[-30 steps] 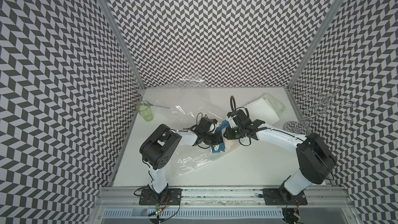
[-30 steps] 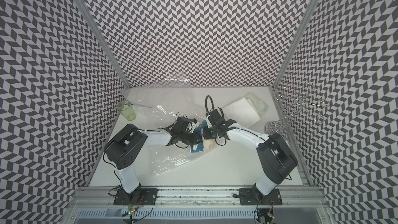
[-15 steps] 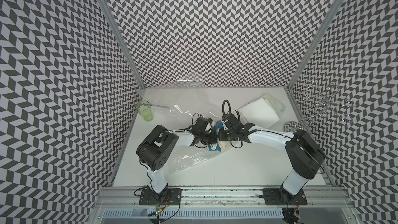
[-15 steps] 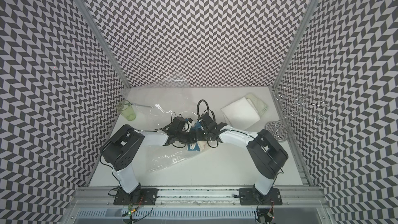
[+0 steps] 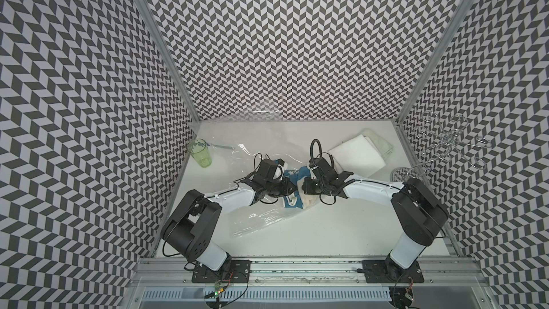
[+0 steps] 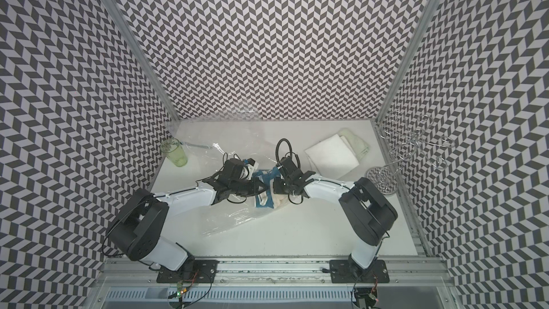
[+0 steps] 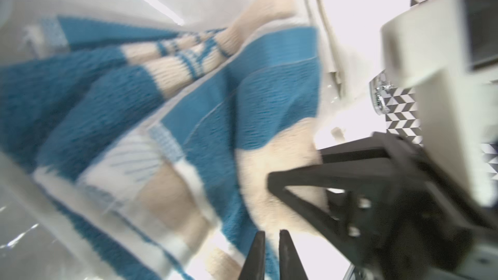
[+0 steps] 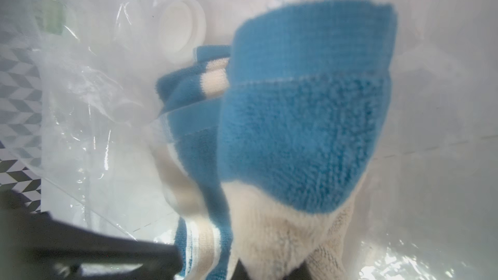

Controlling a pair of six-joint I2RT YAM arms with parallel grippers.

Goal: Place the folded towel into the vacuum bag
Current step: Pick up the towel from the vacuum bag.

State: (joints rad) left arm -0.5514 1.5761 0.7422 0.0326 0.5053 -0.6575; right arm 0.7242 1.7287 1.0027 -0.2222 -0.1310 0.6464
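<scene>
The folded towel, blue and cream, lies mid-table between both grippers, at the mouth of the crinkly clear vacuum bag. My right gripper is shut on the towel's cream end. Its wrist view is hazy with plastic film and shows the bag's round white valve cap. My left gripper reaches the towel from the other side. Its fingertips stand almost together with only a thin slit, and I cannot tell whether film is pinched there.
A green cup stands at the back left by the wall. A white folded cloth and a pale green cloth lie at the back right. A wire rack stands against the right wall.
The right gripper has dipped a little, and the towel has barely moved. The left gripper has shifted slightly left and its fingertips have parted a touch.
</scene>
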